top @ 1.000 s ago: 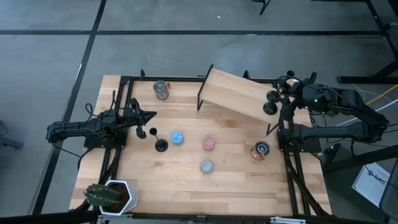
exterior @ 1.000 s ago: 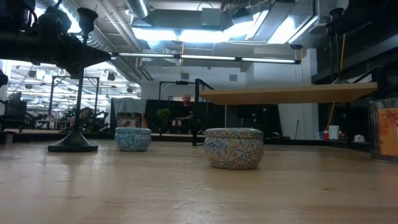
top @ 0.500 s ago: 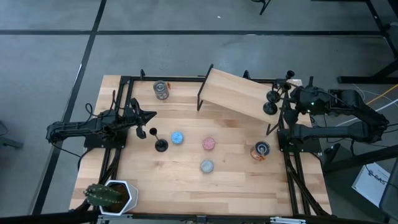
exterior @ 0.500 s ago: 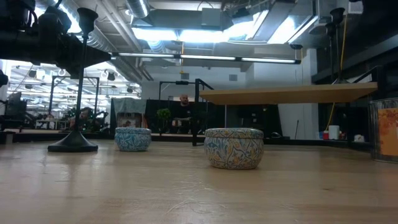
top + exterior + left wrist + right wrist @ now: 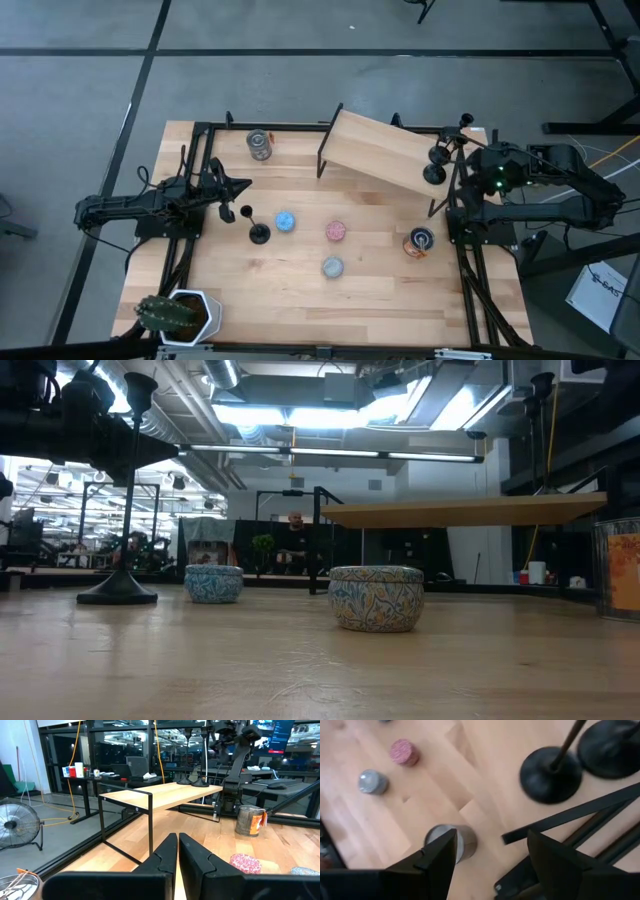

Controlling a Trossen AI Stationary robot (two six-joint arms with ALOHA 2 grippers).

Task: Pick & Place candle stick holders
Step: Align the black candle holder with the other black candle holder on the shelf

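The wooden counter [image 5: 300,295] carries a raised wooden shelf [image 5: 375,148] on black legs at its far side, tilted in the overhead view. Two candle stick holders stand on the shelf's right end, side by side. In the right wrist view their round black bases [image 5: 551,774] sit just beside each other on the shelf top. The third candle stick holder [image 5: 259,233] stands upright on the counter, left of centre, near the left arm.

A potted cactus [image 5: 170,313] sits at the counter's near left corner. A metal can [image 5: 259,145] stands near the far edge, left of the shelf, and another can [image 5: 420,241] stands below the shelf's right end. Three small round tins lie mid-counter: a blue one [image 5: 285,221] just beside the lone holder, a pink one [image 5: 336,231] and a grey one [image 5: 332,267].

The right claw [image 5: 490,852] hangs released, fingers spread wide and holding nothing, over the shelf's right edge. The left claw [image 5: 177,850] waits at the counter's left side, clenched with its fingers pressed together on nothing.

A person [image 5: 295,525] shows far off in the room.
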